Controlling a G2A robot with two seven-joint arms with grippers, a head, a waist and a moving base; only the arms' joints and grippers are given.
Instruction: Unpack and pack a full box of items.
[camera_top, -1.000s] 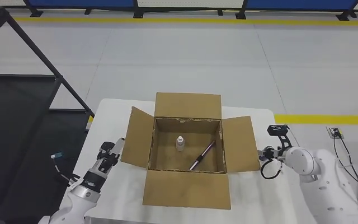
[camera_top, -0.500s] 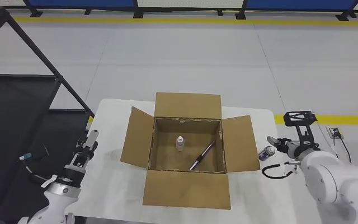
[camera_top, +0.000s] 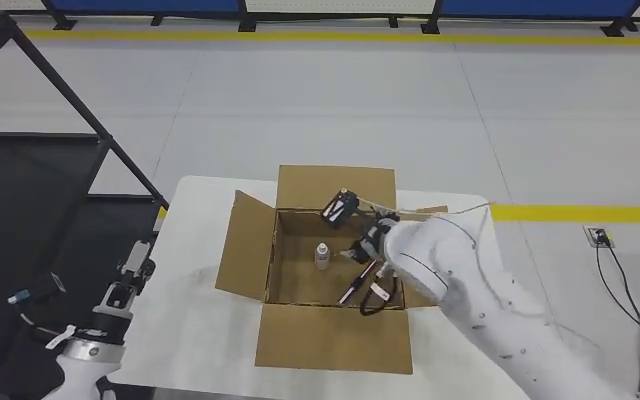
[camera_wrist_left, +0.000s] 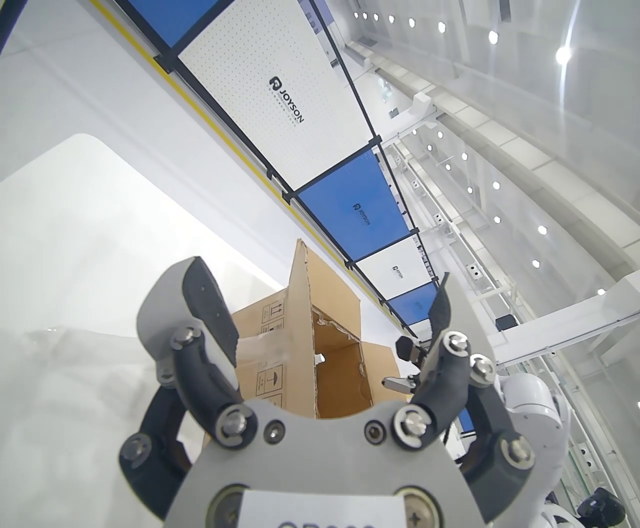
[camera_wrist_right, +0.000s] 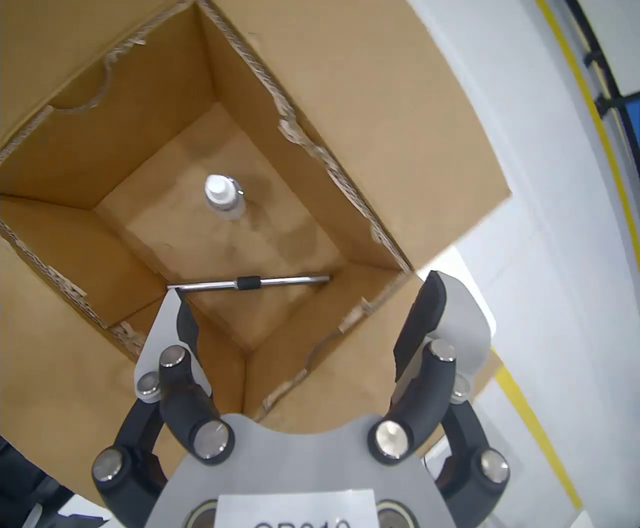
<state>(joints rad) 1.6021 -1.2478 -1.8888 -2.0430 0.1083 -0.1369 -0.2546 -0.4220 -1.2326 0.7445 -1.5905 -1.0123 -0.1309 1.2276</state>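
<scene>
box (camera_top: 335, 342) sits mid-frame on the table (camera_top: 200, 320), all four flaps folded out. two things are on its floor. a small bottle (camera_top: 322, 256) stands upright near the centre of the frame, toward the far wall. a pen (camera_top: 351, 289) lies slantwise just right of it, apart from the bottle. whether the pen's ends touch the walls, cannot tell.

handling, my guess:
- bottle looks light, hard and smooth, narrow at the cap, so it will tip at a nudge. take it on the body below the cap, one finger each side, coming straight down.
- pen is thin, stiff and light, and it will roll. pinch it across its length near the dark band at mid-shaft. it lies flat on the cardboard, so you need to get right down to the floor without jamming the tips.
- the deep walls leave little room to tilt the wrist.

right gripper (camera_wrist_right: 305, 287) hangs over the right half of the box opening. its fingers (camera_wrist_right: 420, 320) are spread wide, nothing is between them, and they look clear of the cardboard. the pen is the closer item to it.

left gripper (camera_top: 135, 262) is at the lower left of the frame, off the table's left edge and well apart from the box. its fingers (camera_wrist_left: 210, 305) are spread too, and empty.
</scene>
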